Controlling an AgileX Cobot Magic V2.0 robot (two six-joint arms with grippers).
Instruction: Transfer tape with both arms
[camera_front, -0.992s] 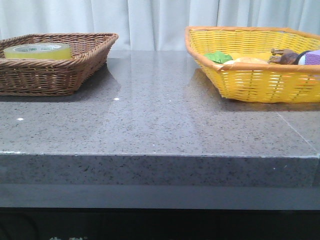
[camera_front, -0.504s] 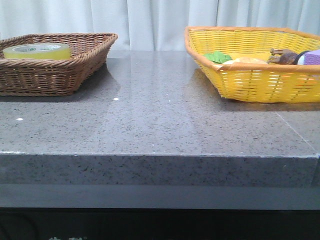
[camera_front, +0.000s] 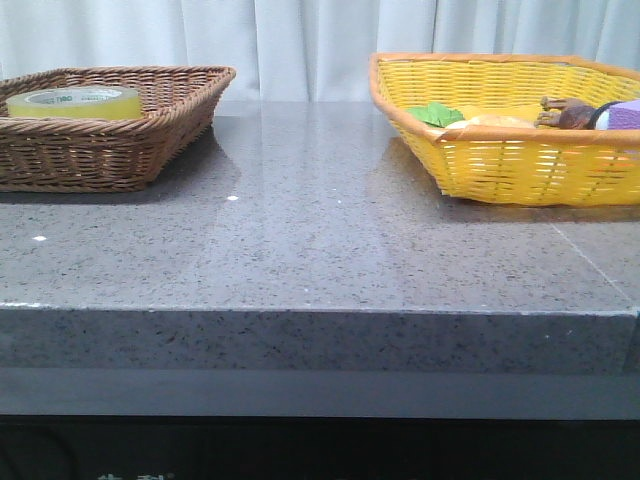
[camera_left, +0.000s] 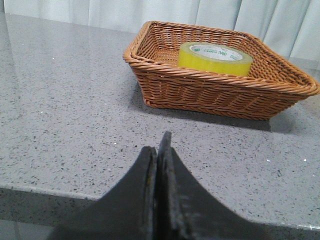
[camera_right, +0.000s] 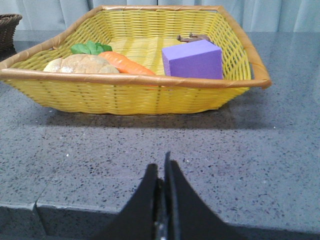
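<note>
The tape (camera_front: 73, 101), a yellow-green roll with a white core and green lettering, lies flat inside the brown wicker basket (camera_front: 150, 150) at the far left of the table. It also shows in the left wrist view (camera_left: 215, 58). My left gripper (camera_left: 158, 147) is shut and empty, low over the table's front edge, well short of the brown basket (camera_left: 210, 95). My right gripper (camera_right: 162, 167) is shut and empty, near the front edge before the yellow basket (camera_right: 130, 95). Neither arm shows in the front view.
The yellow basket (camera_front: 520, 160) at the far right holds a purple block (camera_right: 192, 59), a carrot (camera_right: 125, 62), a bread roll (camera_right: 80, 64), green leaves (camera_front: 437, 114) and a small brown object (camera_front: 565, 110). Grey speckled tabletop (camera_front: 320, 230) lies between the baskets. White curtain behind.
</note>
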